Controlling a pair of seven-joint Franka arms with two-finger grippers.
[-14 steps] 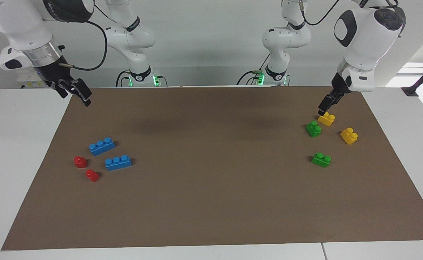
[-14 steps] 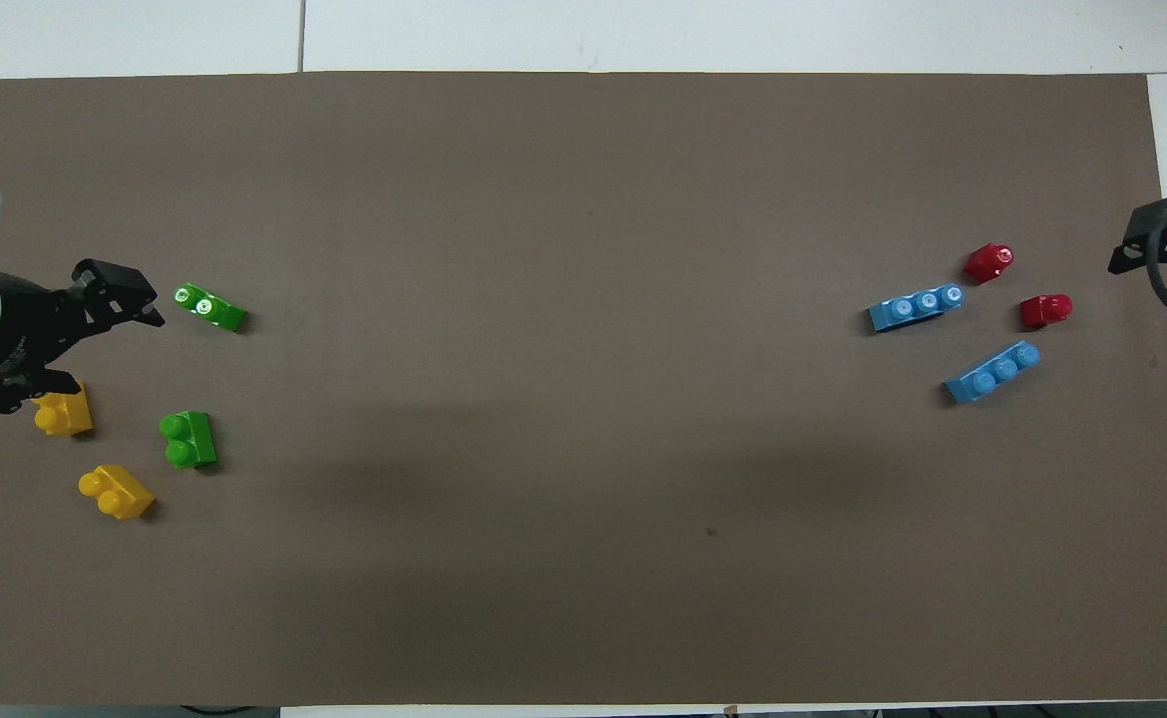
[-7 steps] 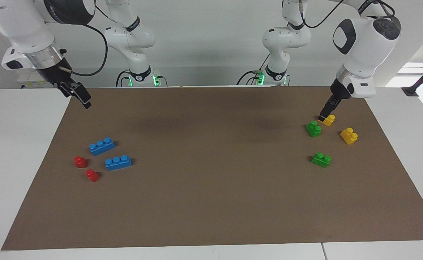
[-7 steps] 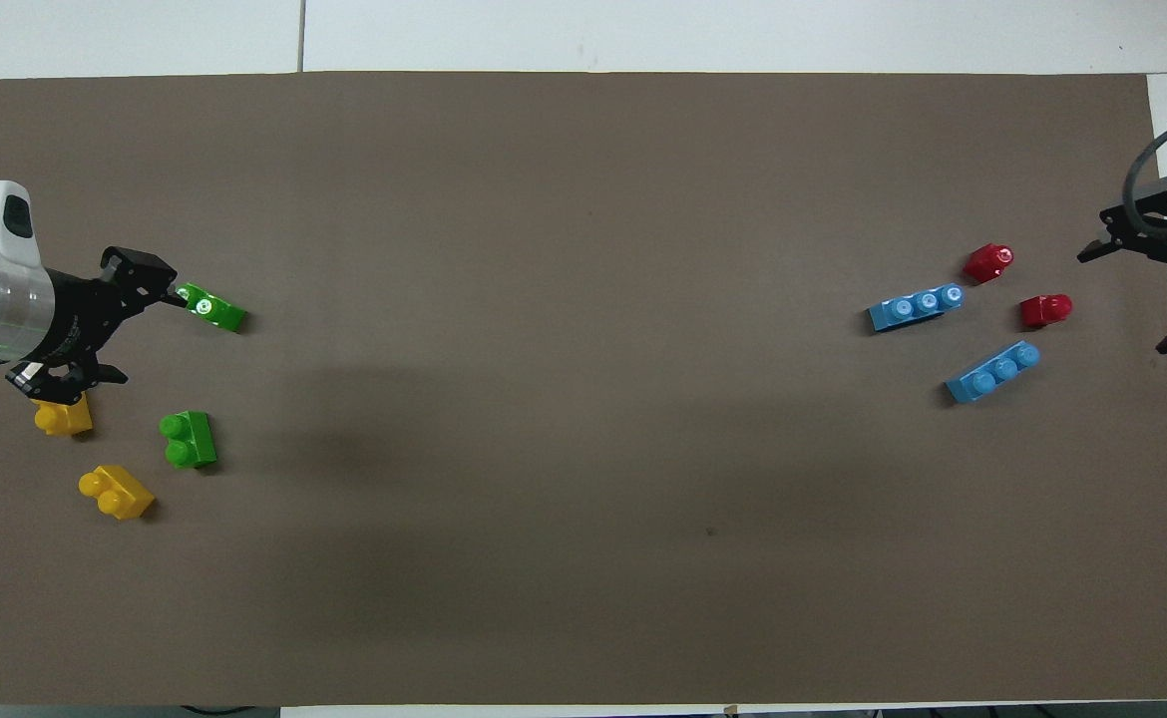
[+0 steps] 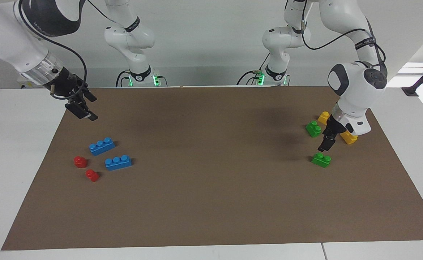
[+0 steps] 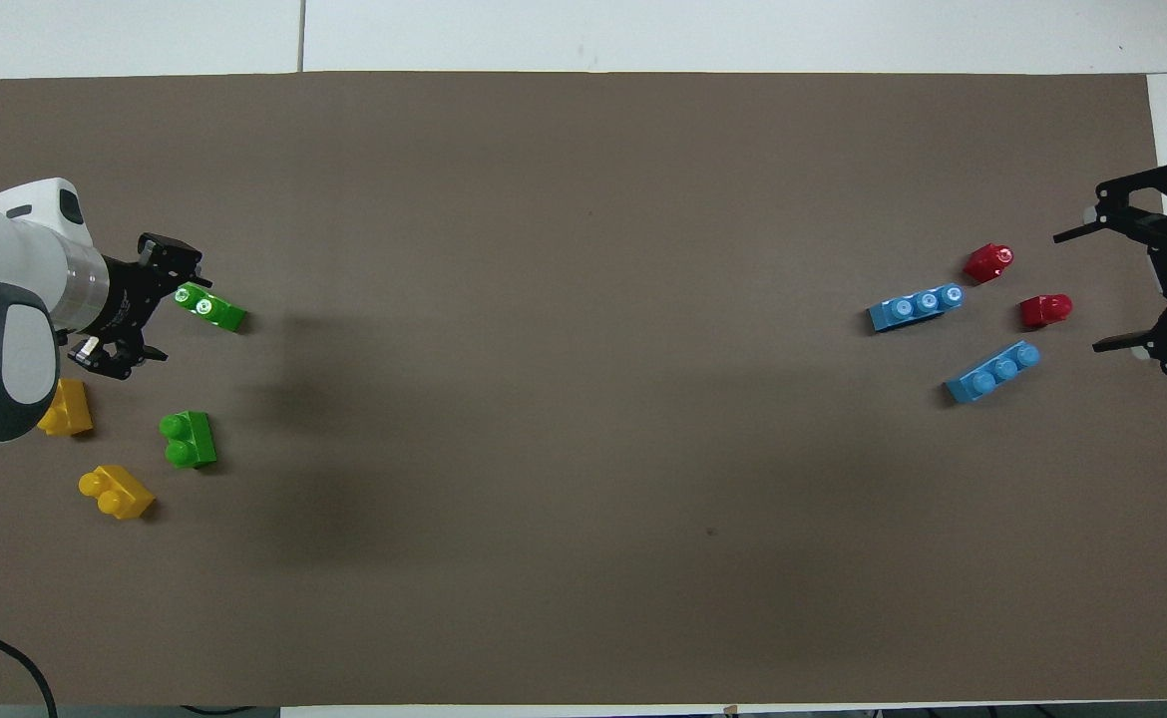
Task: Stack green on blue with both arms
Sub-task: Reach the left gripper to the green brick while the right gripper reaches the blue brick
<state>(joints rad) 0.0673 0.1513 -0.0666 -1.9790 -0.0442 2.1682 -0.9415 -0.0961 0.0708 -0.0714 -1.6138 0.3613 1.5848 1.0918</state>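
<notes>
We have two arms at work and nothing gripped yet. The left gripper (image 5: 324,145) hangs well above the mat, over the green brick (image 5: 321,159) that lies farther from the robots, at about three to four o'clock of the facing view's centre. In the overhead view its fingers (image 6: 167,261) are spread, with that green brick (image 6: 209,308) just off their tips rather than between them. The second green brick (image 5: 313,129) lies nearer to the robots, beside two yellow bricks (image 5: 348,137).

The right gripper (image 5: 83,107) is raised over the edge of the brown mat (image 5: 211,202) at the right arm's end, its fingers wide apart and empty. The two blue bricks (image 5: 102,146) lie at about nine o'clock in the facing view, with two red bricks (image 5: 80,161) close beside them.

To do this step well, we judge the left gripper should centre over the green brick, turn to straddle its long sides below the studs, and drop fully before closing. The brick sits skewed on the mat, so wrist alignment matters; a fingertip landing on a stud would likely tip or push it. For the right gripper, we would pick the blue brick (image 5: 118,162) that is farther from the robots.
</notes>
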